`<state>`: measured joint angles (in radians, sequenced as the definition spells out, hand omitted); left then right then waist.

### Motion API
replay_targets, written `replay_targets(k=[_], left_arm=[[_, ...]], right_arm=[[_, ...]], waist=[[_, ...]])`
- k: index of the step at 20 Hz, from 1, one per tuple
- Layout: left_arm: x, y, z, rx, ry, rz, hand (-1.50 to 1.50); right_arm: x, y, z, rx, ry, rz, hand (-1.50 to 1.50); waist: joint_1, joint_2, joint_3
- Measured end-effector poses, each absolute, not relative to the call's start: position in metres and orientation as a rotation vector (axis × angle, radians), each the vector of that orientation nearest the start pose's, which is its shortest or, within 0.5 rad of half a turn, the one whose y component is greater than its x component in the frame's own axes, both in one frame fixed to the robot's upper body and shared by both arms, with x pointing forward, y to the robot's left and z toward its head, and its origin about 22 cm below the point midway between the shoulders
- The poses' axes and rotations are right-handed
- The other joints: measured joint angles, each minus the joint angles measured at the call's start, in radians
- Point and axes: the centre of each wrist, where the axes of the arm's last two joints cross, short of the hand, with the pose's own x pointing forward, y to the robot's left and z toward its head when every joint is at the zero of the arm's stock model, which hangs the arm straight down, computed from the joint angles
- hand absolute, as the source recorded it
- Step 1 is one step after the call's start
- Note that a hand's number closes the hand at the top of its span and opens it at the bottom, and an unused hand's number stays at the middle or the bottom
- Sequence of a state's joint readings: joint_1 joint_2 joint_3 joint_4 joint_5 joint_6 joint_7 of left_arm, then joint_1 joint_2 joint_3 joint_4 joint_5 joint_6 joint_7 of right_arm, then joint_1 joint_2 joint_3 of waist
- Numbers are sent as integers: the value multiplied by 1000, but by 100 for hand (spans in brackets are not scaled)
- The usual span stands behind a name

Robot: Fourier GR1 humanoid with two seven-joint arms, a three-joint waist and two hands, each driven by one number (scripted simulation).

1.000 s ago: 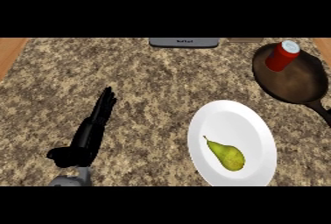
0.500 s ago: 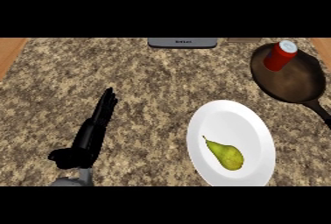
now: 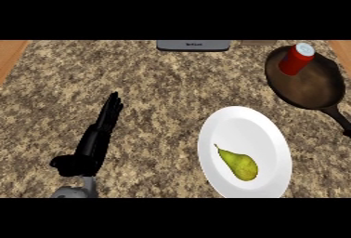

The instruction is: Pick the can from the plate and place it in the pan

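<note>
— Nothing has changed over the last second: the red can [image 3: 297, 58] sits inside the dark pan [image 3: 322, 90], upright near the far rim. It was already there a second ago.

— So nothing is left on the white plate [image 3: 267, 135]?

— Only a pear [image 3: 239, 165], lying toward the near side. The can is off it and well apart from it.

— And your hands?

— My left hand [image 3: 96, 139] lies over the speckled tabletop [image 3: 165, 88] at the view's left, fingers straight and pressed together, pointing away from me, the thumb jutting out near the wrist. It holds nothing and has barely shifted. My right hand does not show anywhere.

— What does that mean for the job?

— I judge the placing done: the can stands in the pan, free of any hand. What I cannot tell is whether its base rests flat, since I look at it from steeply above. If it does, nothing more is needed beyond keeping my arms clear of the pan's handle [image 3: 337, 120].
</note>
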<state>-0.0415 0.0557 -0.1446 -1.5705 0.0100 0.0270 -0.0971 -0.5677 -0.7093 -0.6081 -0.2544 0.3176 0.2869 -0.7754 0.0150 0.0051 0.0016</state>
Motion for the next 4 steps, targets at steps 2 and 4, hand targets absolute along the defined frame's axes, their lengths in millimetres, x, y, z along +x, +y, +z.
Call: replay_targets(k=[2,4], left_arm=[[246,204,9,-75,-1703,-137,0],[246,202,6,-74,-1705,-135,0]], right_arm=[[277,-522,22,-485,-1669,147,-150],[279,-518,20,-514,-1679,159,-150]], waist=[[-1,-1,0],[-2,-1,0]])
